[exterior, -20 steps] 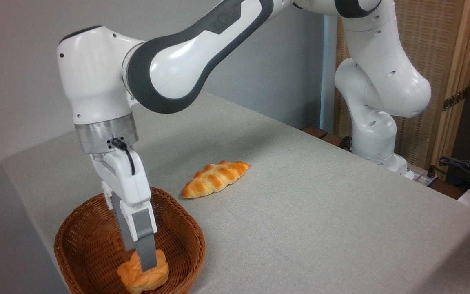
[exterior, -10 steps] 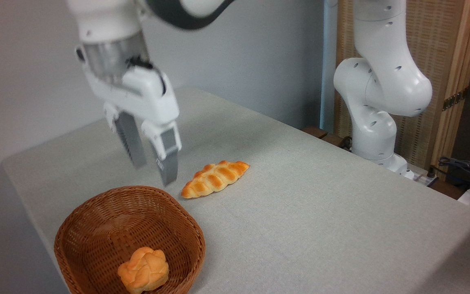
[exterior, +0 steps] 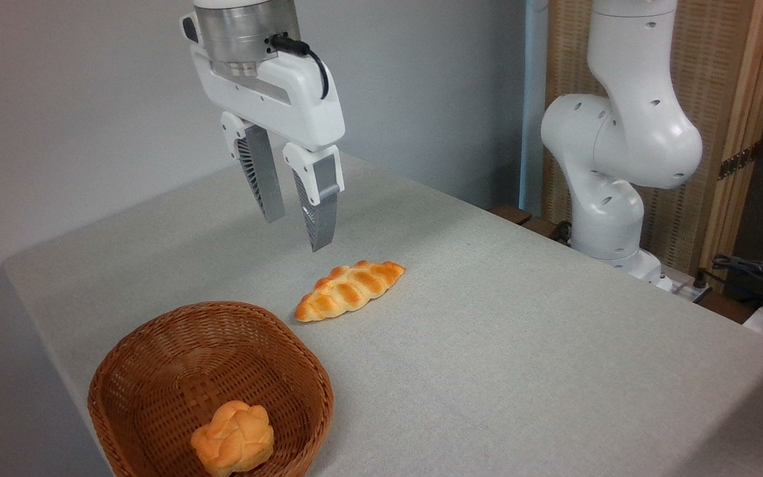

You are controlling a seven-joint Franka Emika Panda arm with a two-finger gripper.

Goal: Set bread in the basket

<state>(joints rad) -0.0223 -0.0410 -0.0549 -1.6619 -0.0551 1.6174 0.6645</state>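
The surface (exterior: 487,344) is wide and carries little. The basket (exterior: 156,358) sits at its near left corner, and the bread (exterior: 232,439) lies inside it, low against the near wall. Up and right of the basket, my fingers (exterior: 295,228) hang apart and empty above the braided loaf (exterior: 348,290). Dropping carelessly, I judge, could knock that loaf or clip the basket rim.

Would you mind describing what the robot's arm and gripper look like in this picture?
The arm is glossy white with rounded, bulbous joint housings dotted with small dark recessed holes. At the wrist sits a brushed silver metal ring, from which a black cable loops over the white, boxy gripper body. Its two fingers are long, grey, tapered and finely ribbed.
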